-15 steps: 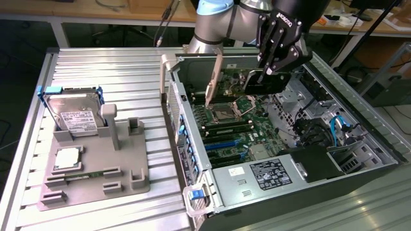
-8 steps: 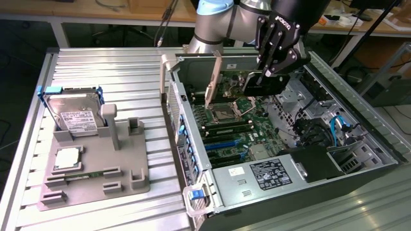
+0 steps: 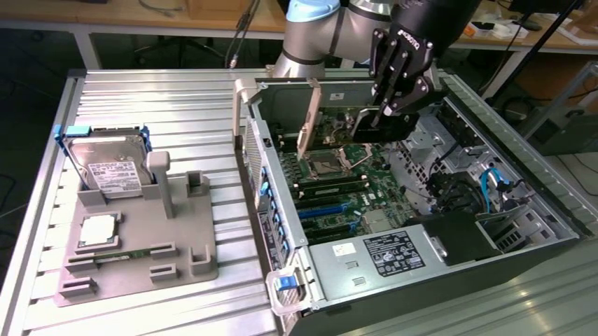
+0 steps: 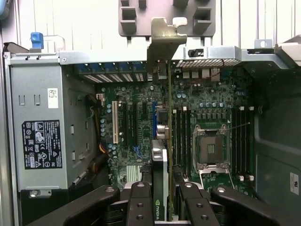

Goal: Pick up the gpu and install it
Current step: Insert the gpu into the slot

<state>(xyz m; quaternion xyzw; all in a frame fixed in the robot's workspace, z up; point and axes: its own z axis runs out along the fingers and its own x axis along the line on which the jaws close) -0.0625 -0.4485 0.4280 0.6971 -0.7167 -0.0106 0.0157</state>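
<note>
Green-boarded gpu (image 3: 341, 124) hangs edge-down over the motherboard (image 3: 351, 199) inside the open computer case (image 3: 523, 231), pinched between the fingers of the claw (image 3: 379, 115). The power supply's black label (image 3: 393, 248) carries white print too small to read. A white-labelled hard drive (image 3: 112, 168) stands in a grey holder (image 3: 140, 273) near the worktop's (image 3: 159, 91) edge on the exterior view's left.

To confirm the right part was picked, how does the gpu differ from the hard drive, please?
The gpu is gripped in the jaws over the computer case; the hard drive stands in the grey holder outside it. The gpu is a green board with a metal bracket; the hard drive is silver with a white label. Both are slim rectangles.
</note>
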